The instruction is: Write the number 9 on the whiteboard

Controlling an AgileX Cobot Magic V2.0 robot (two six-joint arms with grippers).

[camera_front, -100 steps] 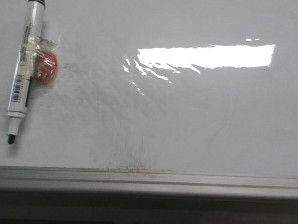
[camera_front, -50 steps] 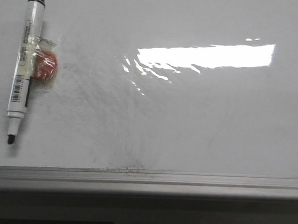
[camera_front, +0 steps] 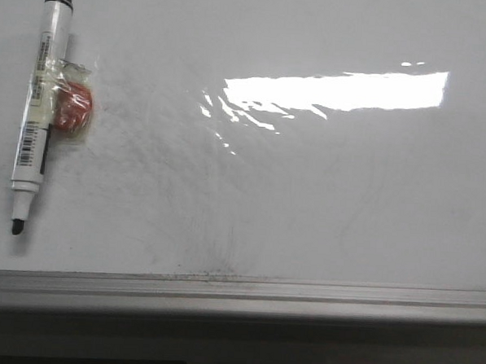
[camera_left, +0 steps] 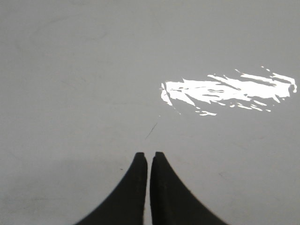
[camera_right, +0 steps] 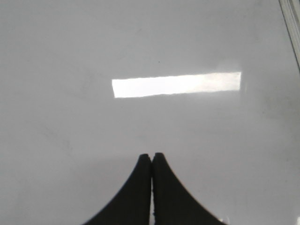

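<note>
The whiteboard (camera_front: 323, 202) fills the front view, glossy white with faint grey smudges and a grey frame edge (camera_front: 237, 292) along the near side. No number 9 shows on it. An uncapped black-tipped white marker (camera_front: 36, 110) lies at the far left, with a red lump (camera_front: 72, 108) taped to its side. Neither gripper shows in the front view. My left gripper (camera_left: 148, 155) is shut and empty above bare board (camera_left: 93, 93). My right gripper (camera_right: 152, 156) is shut and empty above bare board (camera_right: 70, 140).
A bright light reflection (camera_front: 337, 91) lies across the board's middle. A short thin dark line (camera_left: 151, 131) marks the board just ahead of the left fingertips. The board's frame (camera_right: 291, 23) shows at the edge of the right wrist view.
</note>
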